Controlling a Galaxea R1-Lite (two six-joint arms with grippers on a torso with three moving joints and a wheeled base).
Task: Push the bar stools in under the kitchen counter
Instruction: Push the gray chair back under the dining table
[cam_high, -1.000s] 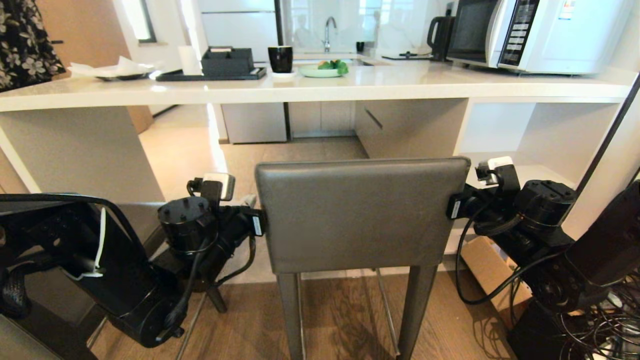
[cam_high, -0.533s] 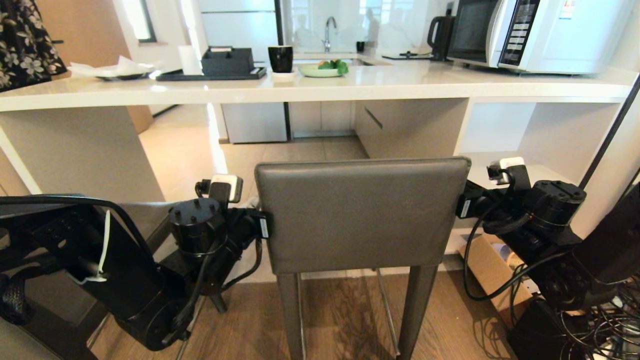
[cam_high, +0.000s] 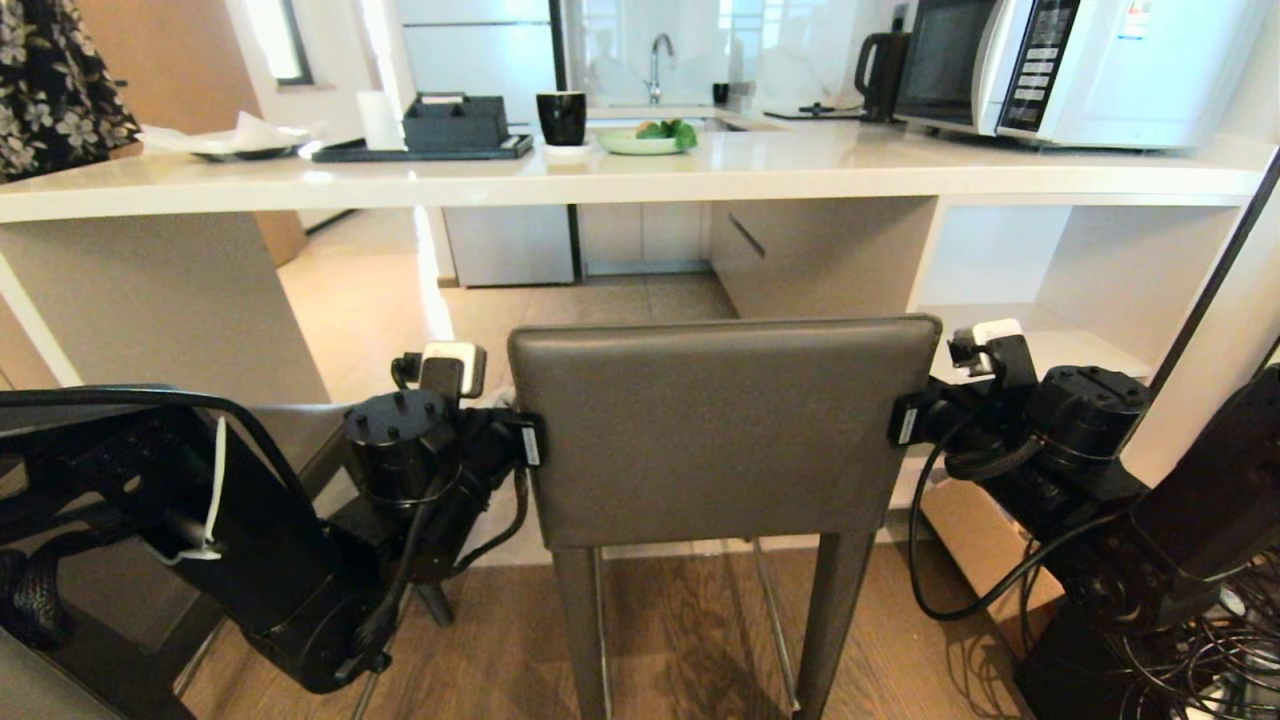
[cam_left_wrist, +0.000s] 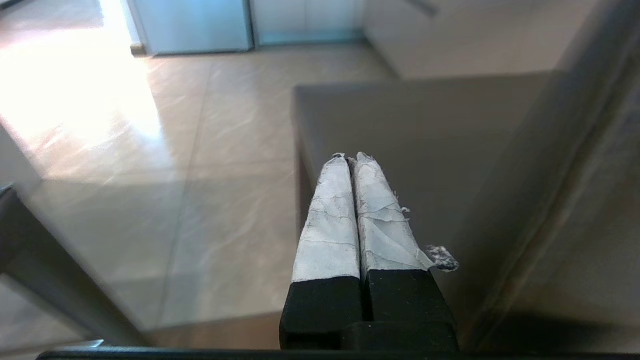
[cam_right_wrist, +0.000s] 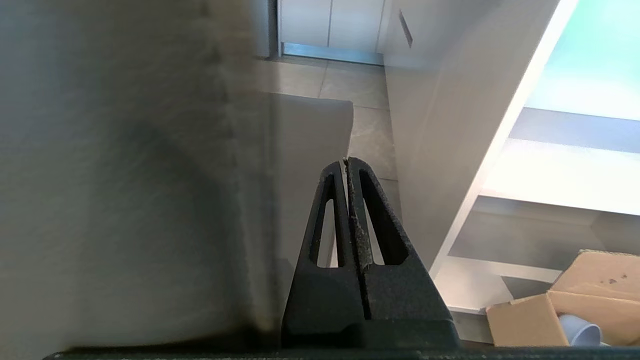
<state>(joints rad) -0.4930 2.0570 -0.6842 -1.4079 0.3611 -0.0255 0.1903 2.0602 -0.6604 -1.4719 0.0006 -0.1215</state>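
Note:
One bar stool stands in front of me, its dark grey backrest (cam_high: 725, 430) facing me and its seat (cam_left_wrist: 425, 150) pointing at the opening under the kitchen counter (cam_high: 700, 175). My left wrist (cam_high: 500, 445) sits at the backrest's left edge and my right wrist (cam_high: 930, 415) at its right edge. The fingers of the right one are hidden behind the backrest in the head view. The left gripper (cam_left_wrist: 351, 157), with white taped fingers, is shut and empty beside the backrest. The right gripper (cam_right_wrist: 346, 161) is shut and empty, alongside the backrest (cam_right_wrist: 125, 175).
The counter's grey side panel (cam_high: 160, 300) stands at the left and white open shelves (cam_high: 1050, 290) at the right. A cardboard box (cam_high: 985, 550) and loose cables (cam_high: 1200, 650) lie on the floor at the right. A microwave (cam_high: 1080, 65), tray (cam_high: 420, 150) and cup (cam_high: 561, 117) sit on top.
The left wrist has shifted slightly right, closer to the backrest's left edge. The right wrist drifted outward and came back to the right edge. The stool's backrest sits where it was.

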